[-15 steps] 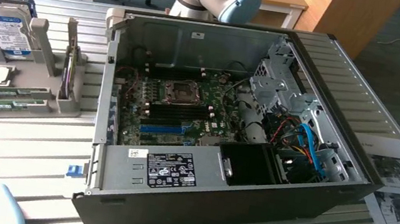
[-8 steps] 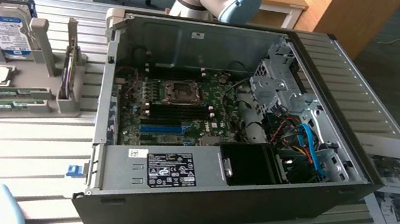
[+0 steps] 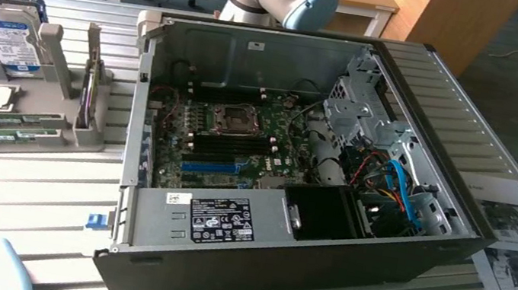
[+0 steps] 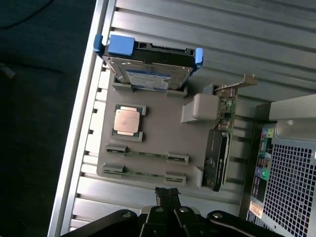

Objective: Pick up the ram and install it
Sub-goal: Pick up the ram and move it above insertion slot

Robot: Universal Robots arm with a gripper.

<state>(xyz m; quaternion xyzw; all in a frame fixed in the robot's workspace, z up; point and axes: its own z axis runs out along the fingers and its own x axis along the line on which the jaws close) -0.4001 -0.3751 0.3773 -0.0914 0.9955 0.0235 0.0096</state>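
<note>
The open computer case [image 3: 317, 169] stands on the slatted table [image 3: 26, 195]. Beside it, a grey holder [image 4: 163, 123] carries a hard drive [image 4: 148, 74] at 1 edge. Along the opposite edge, the ram [image 4: 143, 173] and its twin [image 4: 145, 154] each stand in 2 clips. The gripper [image 4: 168, 195] hovers just off that edge, tips together, empty. The ram looks light, stiff, thin and fragile, so pinching its bare middle span seems safest.
</note>
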